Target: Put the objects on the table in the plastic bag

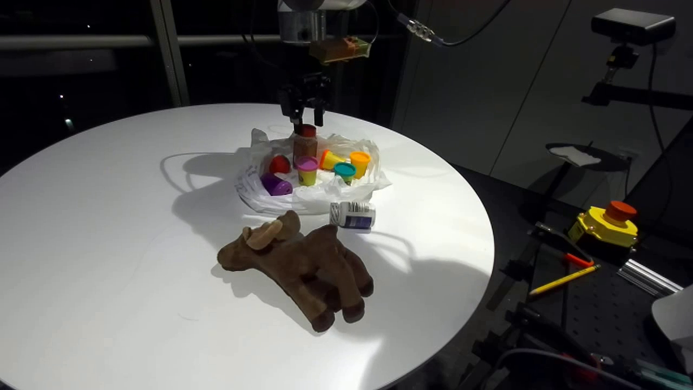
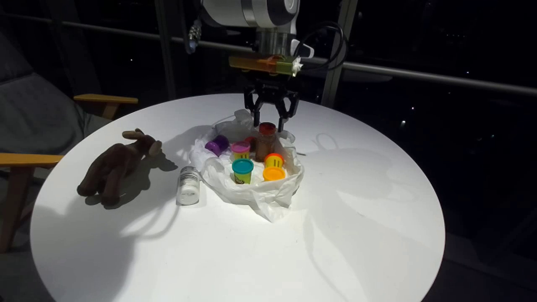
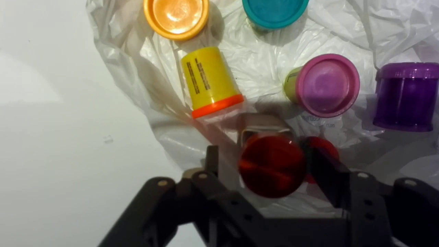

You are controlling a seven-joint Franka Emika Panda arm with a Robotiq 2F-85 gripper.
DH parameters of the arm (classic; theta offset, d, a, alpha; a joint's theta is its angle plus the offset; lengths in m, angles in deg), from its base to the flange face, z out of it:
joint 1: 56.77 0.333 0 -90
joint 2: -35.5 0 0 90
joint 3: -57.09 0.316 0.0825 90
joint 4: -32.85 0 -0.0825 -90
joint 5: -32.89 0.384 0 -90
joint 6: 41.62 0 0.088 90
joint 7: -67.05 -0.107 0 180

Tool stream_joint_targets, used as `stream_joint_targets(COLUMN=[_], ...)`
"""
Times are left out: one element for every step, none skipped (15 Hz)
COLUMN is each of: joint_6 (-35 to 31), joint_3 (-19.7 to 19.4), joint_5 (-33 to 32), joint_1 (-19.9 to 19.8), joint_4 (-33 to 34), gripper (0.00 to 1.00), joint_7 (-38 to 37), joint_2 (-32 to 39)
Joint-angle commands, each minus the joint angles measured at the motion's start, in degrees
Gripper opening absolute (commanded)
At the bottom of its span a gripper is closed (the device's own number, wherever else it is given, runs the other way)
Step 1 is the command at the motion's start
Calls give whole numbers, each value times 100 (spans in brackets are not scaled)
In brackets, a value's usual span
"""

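Stuffed animal (image 2: 115,163), brown, lies on the round white table (image 1: 108,281), outside the plastic bag (image 1: 281,205); in an exterior view it is close to the table's left edge. White bottle (image 2: 188,186) lies on its side just beside the bag's rim; contact cannot be told. The bag sits mouth up, towards the table's far edge in both exterior views. Contents noted: purple container (image 3: 406,99) and yellow tub (image 3: 209,77), each on its side; pink-lidded tub (image 3: 327,85), teal-lidded tub (image 3: 274,12) and orange-lidded tub (image 3: 176,17), all upright; red round item (image 1: 280,164), partly hidden in the wrist view; red-lidded brown jar (image 1: 306,146), upright. Gripper (image 2: 268,127) stands over the jar, fingers straddling the lid and spread wider than it; a gap shows on one side in the wrist view.
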Motion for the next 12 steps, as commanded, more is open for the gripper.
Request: stream_joint_targets(joint_6=[58,95,124,146,155,244,265,292,293,266,175,129], joint_3=[79,44,-15,-40,-43,4,61,120,203,280,327,388], joint_5=[219,180,87,-2,-54,-74,-87,-110,-107,-122,-204,-286], joint_1=[-83,-28,57,140,226,293,365,461,540,616,715,794], joint_4=[219,185,120,-12,-194,-378,-624,-938,-1276,-1557,-1842,-2142], gripper=[100,100,100,100,100,100,100,100,100,100,100,100], joint_7=[69,9,-80,-99,-155,-106,-44,14,81,138,150,175], joint_2=[-98,-194,-308,-463,-649,-838,-1038,-1268,-1512,-1673,-1774,-1922])
